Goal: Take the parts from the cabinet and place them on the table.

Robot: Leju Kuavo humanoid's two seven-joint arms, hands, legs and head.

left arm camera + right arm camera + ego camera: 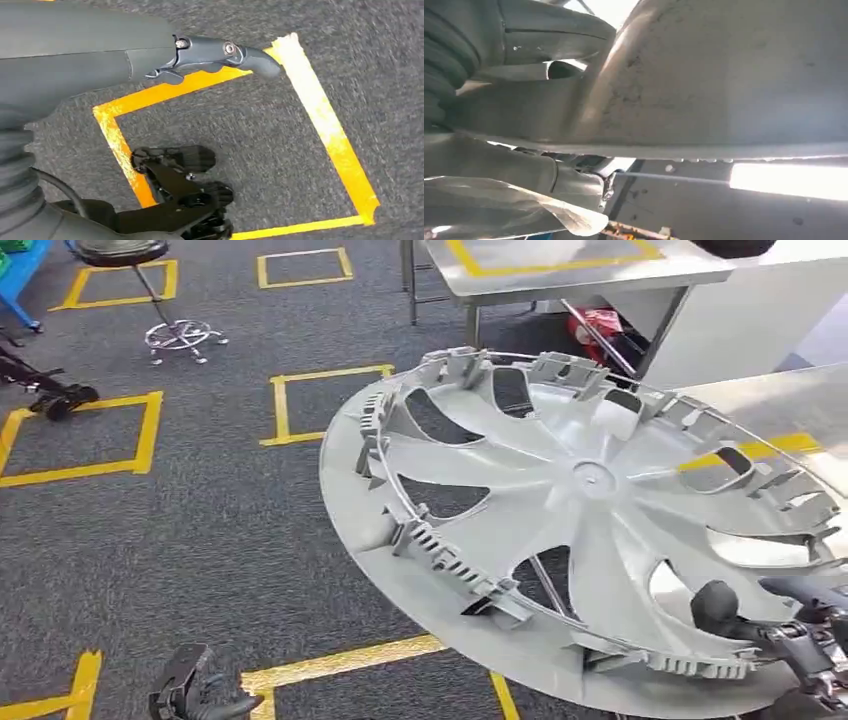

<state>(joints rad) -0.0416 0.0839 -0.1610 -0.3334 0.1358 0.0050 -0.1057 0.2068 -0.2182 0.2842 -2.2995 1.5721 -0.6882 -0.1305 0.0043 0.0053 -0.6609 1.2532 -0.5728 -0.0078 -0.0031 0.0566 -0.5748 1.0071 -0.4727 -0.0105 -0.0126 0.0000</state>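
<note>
The hubcap (pixel 585 510) is big and silver-grey, and it hangs in the air above the carpet (pixel 200 530), tilted, with its inside face up so the clips around its rim show. The right hand (pixel 775 625) grasps it at the low rim, dark fingers on top of the edge. In the right wrist view the hubcap (pixel 724 80) sits very close, and the grey thumb (pixel 554 35) lies against its rim. The left hand (pixel 195 695) hangs low over the carpet and holds nothing. In the left wrist view the left hand (pixel 200 55) has its fingers spread over a square of yellow tape (pixel 320 115). More yellow tape squares mark the carpet. A metal table (pixel 590 270) stands at the back, and a stool (pixel 150 290) with a shiny base stands off to the left.
</note>
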